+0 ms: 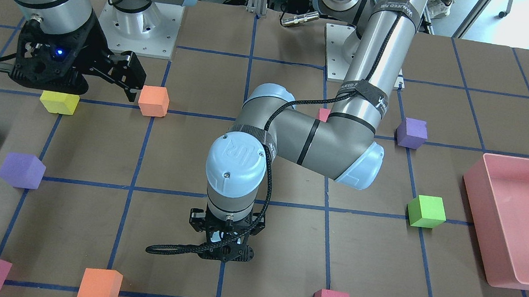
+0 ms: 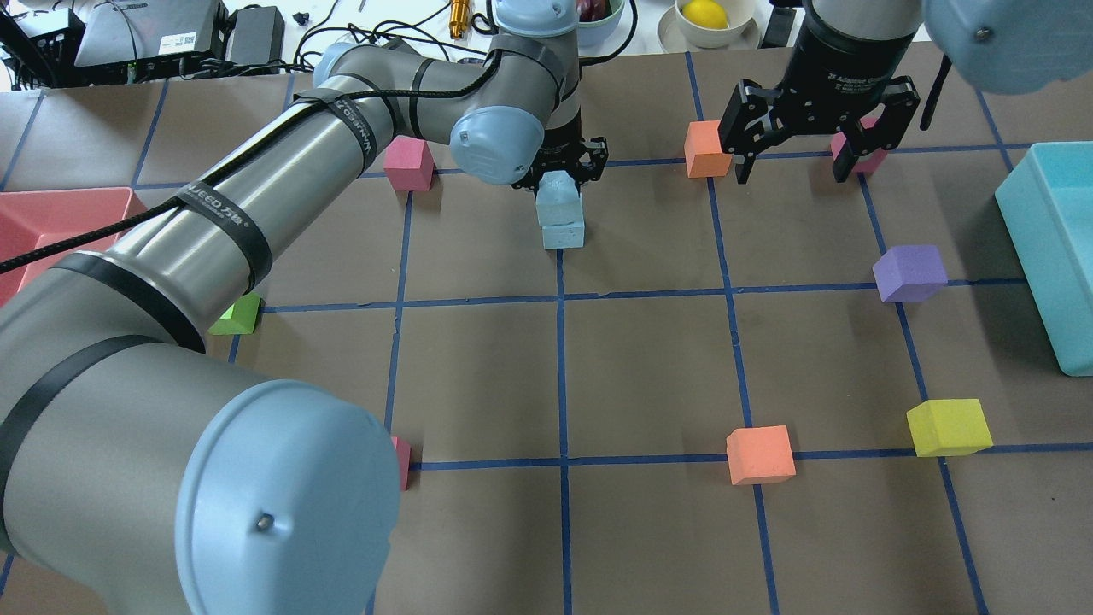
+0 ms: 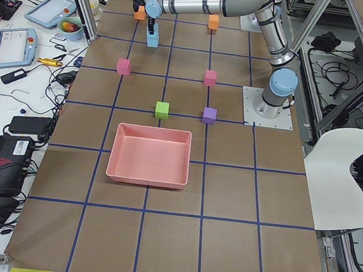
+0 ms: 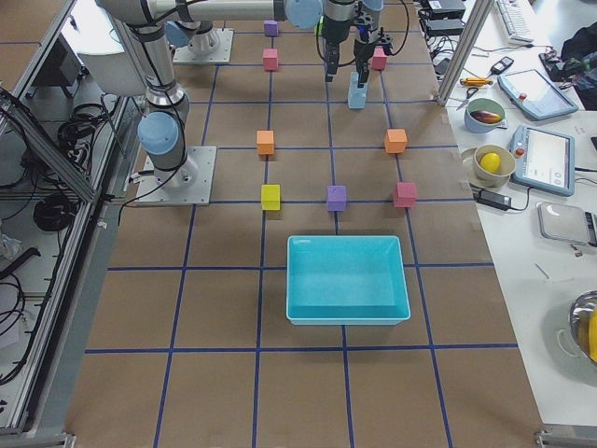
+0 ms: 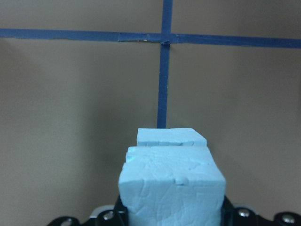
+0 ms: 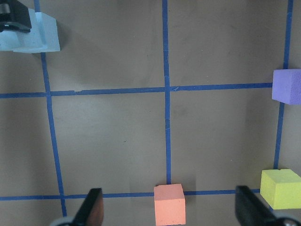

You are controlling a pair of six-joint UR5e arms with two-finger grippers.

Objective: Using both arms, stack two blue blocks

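Two pale blue blocks are one above the other at the far middle of the table. The upper blue block [image 2: 559, 192] is held just above the lower blue block [image 2: 564, 232]. My left gripper [image 2: 559, 175] points straight down and is shut on the upper block, which fills the bottom of the left wrist view [image 5: 171, 188], with the lower block [image 5: 171, 136] under it. In the front-facing view the left wrist hides the blue blocks. My right gripper [image 2: 794, 171] is open and empty. It hovers to the right of the blue blocks, between two orange cubes.
A teal bin [image 2: 1050, 256] is at the right edge and a pink bin [image 1: 478, 200] is on the left arm's side. Loose cubes lie about: purple [image 2: 909, 273], yellow [image 2: 948, 427], orange [image 2: 760, 454], pink [image 2: 408, 162], green [image 2: 237, 316].
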